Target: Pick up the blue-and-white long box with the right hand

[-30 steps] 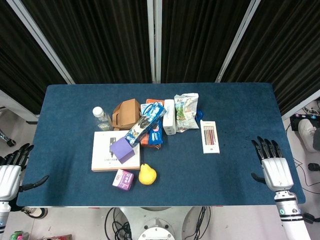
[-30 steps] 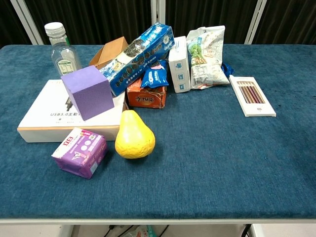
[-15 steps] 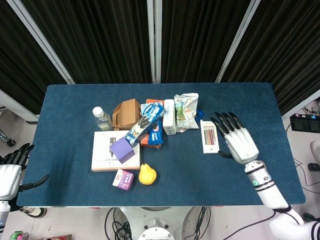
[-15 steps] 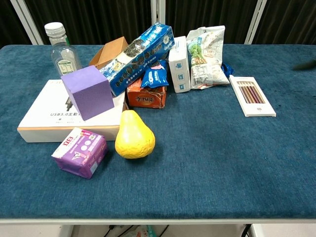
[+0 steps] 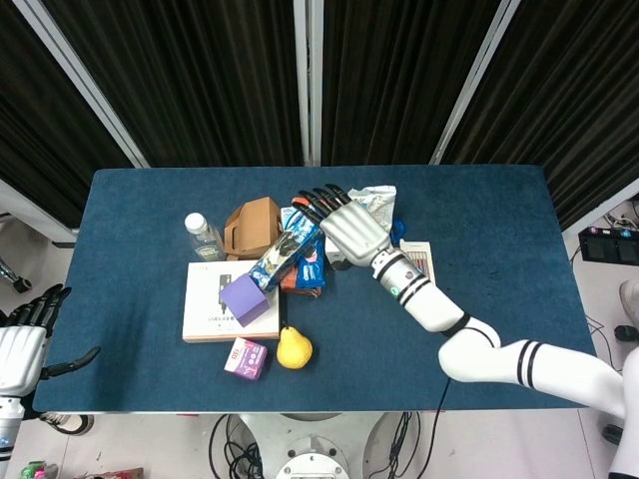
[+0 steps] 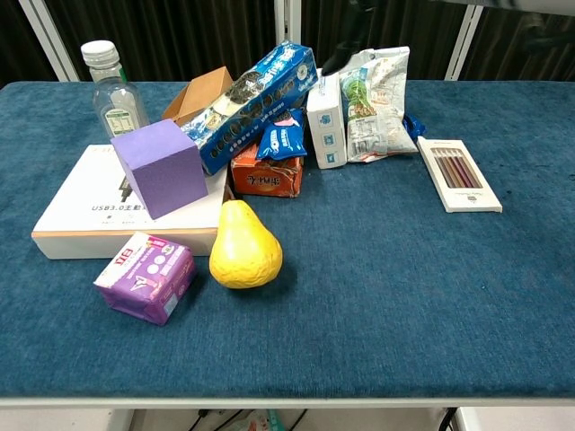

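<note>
We have our right hand (image 5: 349, 228) hovering in the upper middle of the head view, fingers spread apart and holding nothing, palm down above the far end of the blue-and-white long box (image 5: 290, 245). That box lies tilted just left of the frame's centre, propped on the clutter beneath it: its lower end rests against the purple cube (image 5: 243, 298) and its upper end rides over the orange packet (image 6: 265, 176) and the small blue snack pack (image 6: 282, 140). We judge the open, spread posture suits a grasp across the box's narrow width from above, since its raised end is the freest part. In the chest view only dark fingertips (image 6: 346, 40) show at the top edge, so we cannot tell whether they touch anything yet. The crowding is what stands in our way: the brown carton (image 5: 253, 227) sits just left of the box, the white upright box (image 6: 326, 120) and the crinkly snack bag (image 6: 377, 91) just to its right, so closing fingers could catch either neighbour. The water bottle (image 5: 204, 236), the flat white box (image 5: 212, 315), the yellow pear (image 5: 294, 348) and the pencil box (image 6: 458, 173) lie further off. Our left hand (image 5: 22, 344) waits, fingers apart, at the lower left edge.
</note>
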Robot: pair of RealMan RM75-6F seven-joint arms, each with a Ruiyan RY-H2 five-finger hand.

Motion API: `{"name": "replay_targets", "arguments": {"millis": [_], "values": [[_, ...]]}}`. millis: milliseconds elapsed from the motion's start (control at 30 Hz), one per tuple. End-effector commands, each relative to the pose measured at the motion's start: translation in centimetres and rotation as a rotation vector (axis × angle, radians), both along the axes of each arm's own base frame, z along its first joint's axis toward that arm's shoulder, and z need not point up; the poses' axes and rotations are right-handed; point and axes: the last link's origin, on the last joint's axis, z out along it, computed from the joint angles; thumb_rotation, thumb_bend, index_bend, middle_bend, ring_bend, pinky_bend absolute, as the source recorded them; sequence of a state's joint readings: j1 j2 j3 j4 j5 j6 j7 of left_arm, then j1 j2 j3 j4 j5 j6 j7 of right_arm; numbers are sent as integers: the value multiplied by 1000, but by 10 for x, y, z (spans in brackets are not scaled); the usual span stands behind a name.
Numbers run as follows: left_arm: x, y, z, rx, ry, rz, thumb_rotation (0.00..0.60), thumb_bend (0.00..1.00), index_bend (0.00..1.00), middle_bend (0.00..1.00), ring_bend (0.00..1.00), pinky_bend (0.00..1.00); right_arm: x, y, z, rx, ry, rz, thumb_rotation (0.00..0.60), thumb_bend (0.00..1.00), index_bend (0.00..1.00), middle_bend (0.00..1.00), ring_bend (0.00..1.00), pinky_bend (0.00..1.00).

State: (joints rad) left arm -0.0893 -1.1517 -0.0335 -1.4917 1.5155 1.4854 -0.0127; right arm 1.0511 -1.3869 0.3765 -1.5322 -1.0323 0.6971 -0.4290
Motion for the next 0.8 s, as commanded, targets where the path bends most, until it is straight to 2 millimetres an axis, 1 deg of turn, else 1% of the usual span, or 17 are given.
{"name": "replay_targets", "arguments": {"millis": [33,167,233,333,400,500,667,800], "values": [[-1,-1,0,1,-3,6,201,103,84,65,139,236,23,-9,-23,32,87,32,600,0,0,0,0,0],[-4,-3,2,6,-8,13,199,103,84,65,139,236,40,-10,-44,73,138,43,600,0,0,0,0,0],[-5,-4,3,8,-7,16,202,103,84,65,139,236,43,-11,-52,79,161,40,600,0,0,0,0,0],[-7,-5,5,12,-8,20,203,103,84,65,139,236,42,-12,-61,84,203,24,600,0,0,0,0,0],[-9,-6,7,14,-6,23,200,103,84,65,139,236,41,-14,-66,56,235,22,600,0,0,0,0,0],[-11,-9,8,21,-13,30,198,103,84,65,139,236,40,-16,-72,19,233,17,600,0,0,0,0,0],[-17,-13,9,31,-17,49,200,103,84,65,139,236,40,-19,-82,14,219,2,600,0,0,2,0,0],[-19,-14,11,36,-14,47,199,103,84,65,139,236,39,-23,-91,10,229,-9,600,0,0,33,0,0]]}}
